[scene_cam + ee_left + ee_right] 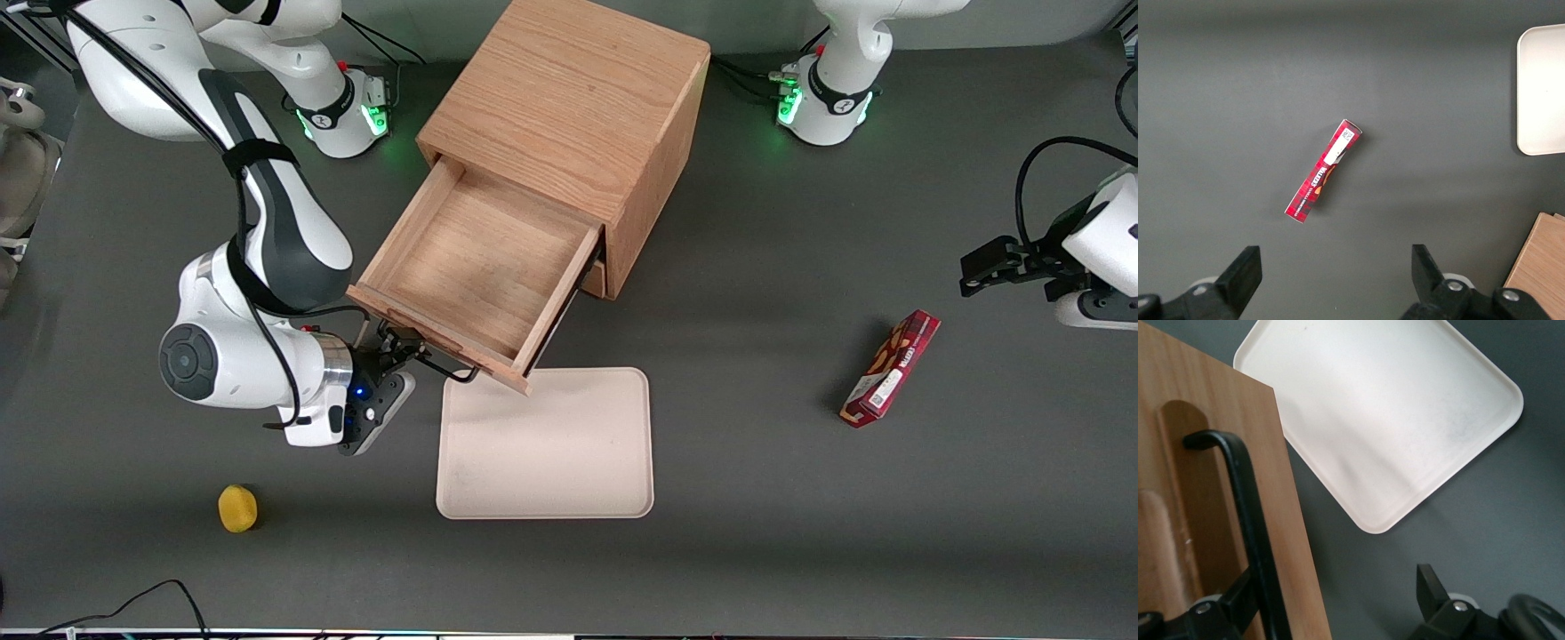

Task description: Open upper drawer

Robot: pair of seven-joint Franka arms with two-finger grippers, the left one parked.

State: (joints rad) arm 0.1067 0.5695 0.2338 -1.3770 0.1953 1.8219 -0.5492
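The upper drawer (484, 271) is well out of the cabinet (569, 107) now, its bare wooden floor showing in the middle of the front view, its front corner hanging over the pale tray (547, 444). The end effector (402, 348) sits at the drawer front, lower left of centre, right at the black handle (444, 366).

From the wrist camera the fingers look spread, one finger (1238, 600) against the bar, the other well clear; nothing looks clamped. My read: the pull is about done. To finish cleanly, keep any last tug straight along the drawer's slide, then back away without snagging the bar.

The front view shows how far the drawer has come; the wrist view cannot. The wrist view shows the handle (1245, 513) close up. The parked arm's camera adds only the red box (1323, 171) on the counter (1238, 80), and a tray corner.
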